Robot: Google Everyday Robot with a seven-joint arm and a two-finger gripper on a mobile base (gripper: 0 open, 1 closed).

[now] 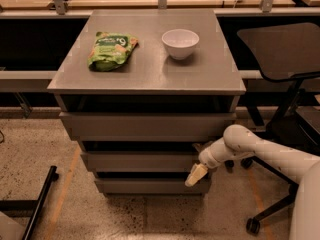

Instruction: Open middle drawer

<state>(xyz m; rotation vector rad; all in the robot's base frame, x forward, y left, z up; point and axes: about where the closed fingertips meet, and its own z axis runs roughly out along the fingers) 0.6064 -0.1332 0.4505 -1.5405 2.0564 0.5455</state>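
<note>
The grey cabinet has three handleless drawer fronts stacked under its top. The middle drawer (140, 161) is the mid-sized front, between the taller top front (145, 126) and the narrow bottom front (145, 186). My gripper (196, 170) comes in from the right on the white arm (260, 151). It sits against the right end of the middle drawer's front, with its cream tip hanging down over the gap above the bottom front. The middle drawer's front lies about flush with the other two.
On the cabinet top (150, 69) lie a green snack bag (111, 49) and a white bowl (180, 43). A dark office chair (282, 49) stands to the right, its wheeled base (252, 225) near my arm. A black bar (37, 204) lies on the floor at the left.
</note>
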